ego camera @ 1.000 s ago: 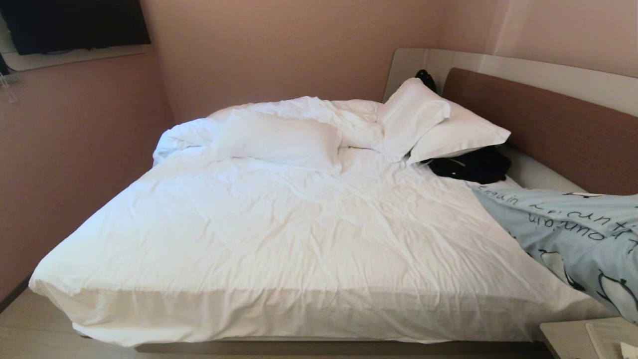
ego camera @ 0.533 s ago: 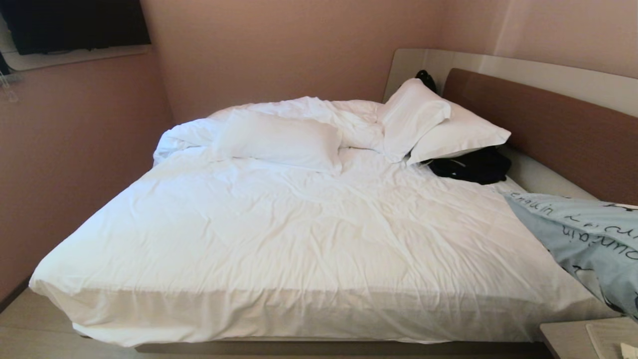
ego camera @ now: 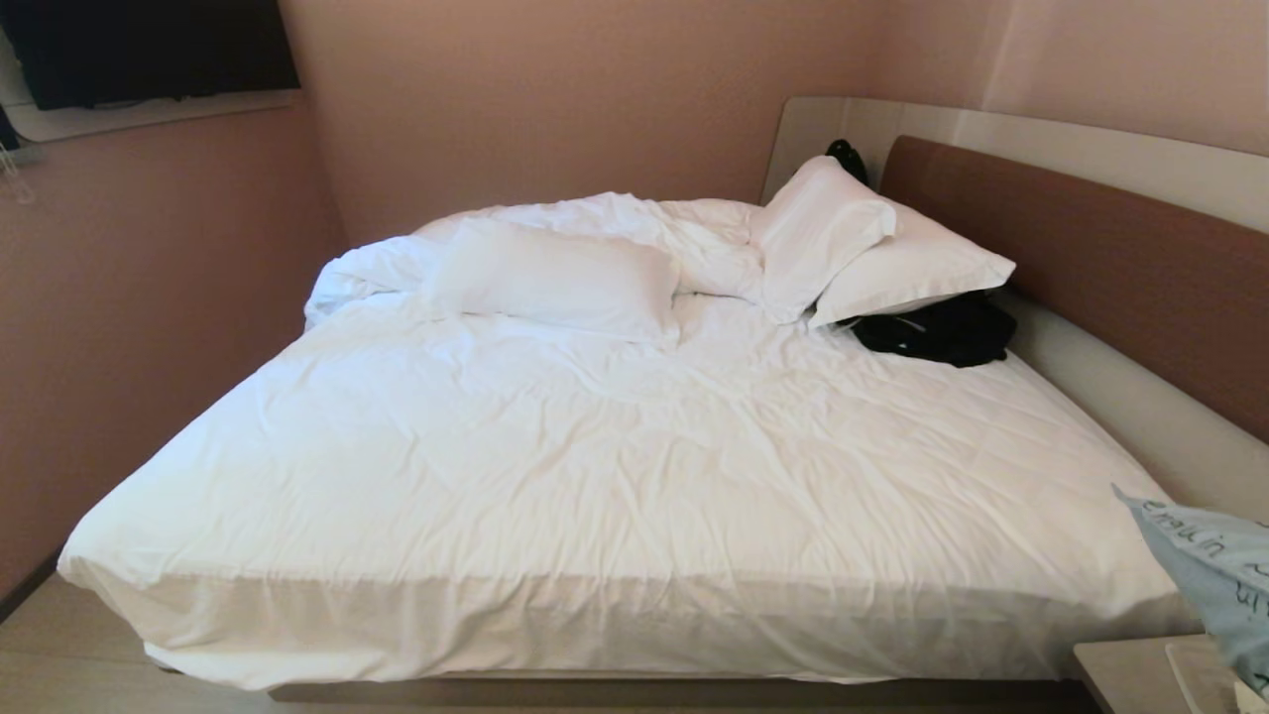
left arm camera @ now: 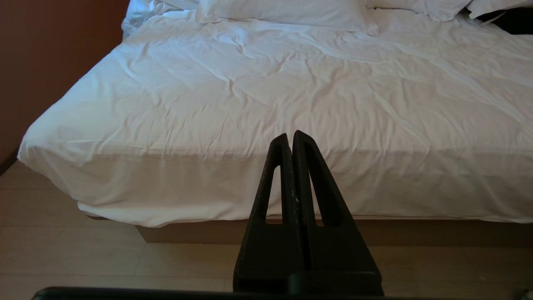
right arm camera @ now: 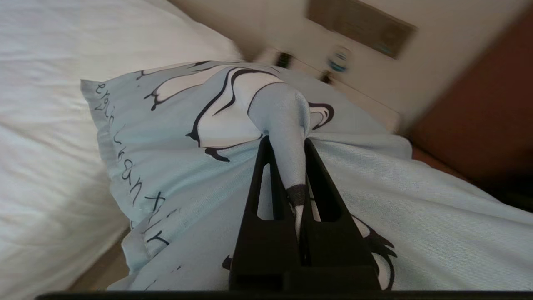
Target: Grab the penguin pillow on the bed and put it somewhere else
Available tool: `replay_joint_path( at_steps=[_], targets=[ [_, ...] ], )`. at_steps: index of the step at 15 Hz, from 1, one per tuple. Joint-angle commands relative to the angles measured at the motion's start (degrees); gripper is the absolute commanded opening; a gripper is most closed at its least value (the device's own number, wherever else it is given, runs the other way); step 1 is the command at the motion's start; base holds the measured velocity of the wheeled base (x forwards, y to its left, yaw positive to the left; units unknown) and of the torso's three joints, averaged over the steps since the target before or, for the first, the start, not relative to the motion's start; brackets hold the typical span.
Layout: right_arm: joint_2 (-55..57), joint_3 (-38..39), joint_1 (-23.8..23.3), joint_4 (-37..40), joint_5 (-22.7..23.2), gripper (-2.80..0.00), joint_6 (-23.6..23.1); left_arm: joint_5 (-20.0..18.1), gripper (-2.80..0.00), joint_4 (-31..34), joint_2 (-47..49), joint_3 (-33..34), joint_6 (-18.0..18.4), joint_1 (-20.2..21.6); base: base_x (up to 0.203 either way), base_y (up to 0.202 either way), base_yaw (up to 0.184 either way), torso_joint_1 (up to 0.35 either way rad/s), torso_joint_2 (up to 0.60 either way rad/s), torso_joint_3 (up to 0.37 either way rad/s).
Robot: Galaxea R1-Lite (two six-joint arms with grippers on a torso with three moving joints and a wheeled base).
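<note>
We see the bed [ego camera: 615,446] from the head camera, its rumpled white duvet filling most of the view, with the brown headboard [ego camera: 1091,248] along its right side inside a pale surround. One plain white pillow [ego camera: 555,278] lies flat near the far edge, and two more white pillows [ego camera: 863,248] lean against each other by the headboard. A black garment [ego camera: 937,329] lies just beside those two, partly under the nearer one.

The penguin pillow [ego camera: 1214,575] shows only as a pale blue corner with dark handwriting at the lower right edge of the head view, beyond the bed's near right corner and above a pale bedside surface [ego camera: 1140,679].

In the right wrist view we find the right gripper [right arm camera: 287,143] clamped on the penguin pillow [right arm camera: 166,166]: a bunched fold of the blue fabric is pinched between its two black fingers [right arm camera: 260,179], and the pillow hangs below them beside the white bedding. Penguin outlines and the line of text run across the cloth.

In the left wrist view the left gripper [left arm camera: 290,135] has its fingers pressed together on nothing, pointing at the bed's near edge [left arm camera: 250,166] above the wooden floor [left arm camera: 104,258].
</note>
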Motion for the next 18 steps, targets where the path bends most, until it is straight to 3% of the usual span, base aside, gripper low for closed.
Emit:
replay_joint_path(
  at_steps=[1, 5, 8, 11, 15, 18],
  targets=[
    [-3.6, 2.6, 0.0, 0.7, -13.6, -2.80, 0.0, 0.0, -2.80, 0.0, 0.0, 0.0, 0.0, 0.0, 0.000, 0.000, 0.000, 0.000, 0.00, 0.000],
    [-7.5, 3.4, 0.1, 0.8, -23.5, -2.80, -1.7, 0.0, -2.80, 0.0, 0.0, 0.0, 0.0, 0.0, 0.000, 0.000, 0.000, 0.000, 0.00, 0.000],
    [-8.7, 6.8, 0.0, 0.9, -25.6, -2.80, -1.6, 0.0, -2.80, 0.0, 0.0, 0.0, 0.0, 0.0, 0.000, 0.000, 0.000, 0.000, 0.00, 0.000],
    [-10.3, 13.9, -0.3, 0.9, -30.7, -2.80, -1.7, 0.0, -2.80, 0.0, 0.0, 0.0, 0.0, 0.0, 0.000, 0.000, 0.000, 0.000, 0.00, 0.000],
    [-10.9, 15.9, -0.3, 0.9, -30.8, -2.80, -1.7, 0.0, -2.80, 0.0, 0.0, 0.0, 0.0, 0.0, 0.000, 0.000, 0.000, 0.000, 0.00, 0.000],
    [-5.0, 13.8, -0.3, 0.5, -30.5, -2.80, -1.8, 0.0, -2.80, 0.0, 0.0, 0.0, 0.0, 0.0, 0.000, 0.000, 0.000, 0.000, 0.00, 0.000]
  ],
)
